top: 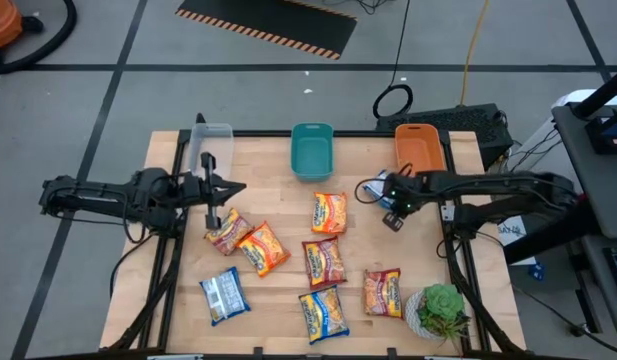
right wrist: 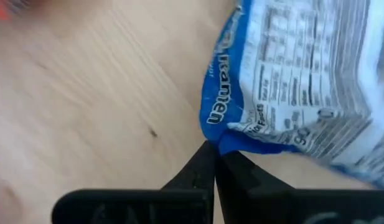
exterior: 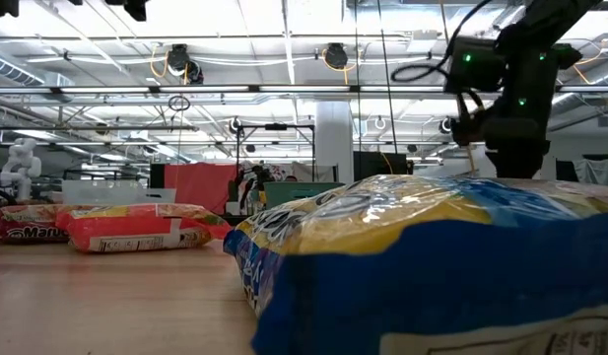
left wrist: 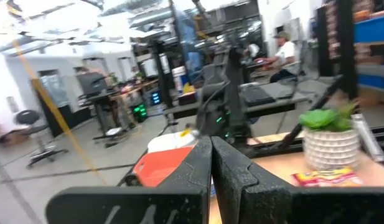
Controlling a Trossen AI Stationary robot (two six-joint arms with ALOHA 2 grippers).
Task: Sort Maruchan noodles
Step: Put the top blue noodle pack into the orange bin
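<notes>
Lying on the table (top: pixel 278 160), seven noodle packets (top: pixel 328 212), three bins (top: pixel 312 150), both grippers (top: pixel 220 190) pressed together

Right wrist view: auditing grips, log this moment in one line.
right gripper: shut on blue packet edge | left gripper: shut, empty, moving

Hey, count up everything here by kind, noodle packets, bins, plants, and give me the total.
Noodle packets: 8, seven lying on the table at, plus a blue packet pinched by the right gripper
Bins: 3, the clear bin, teal bin and orange bin
Potted plant: 1
Total: 12
</notes>
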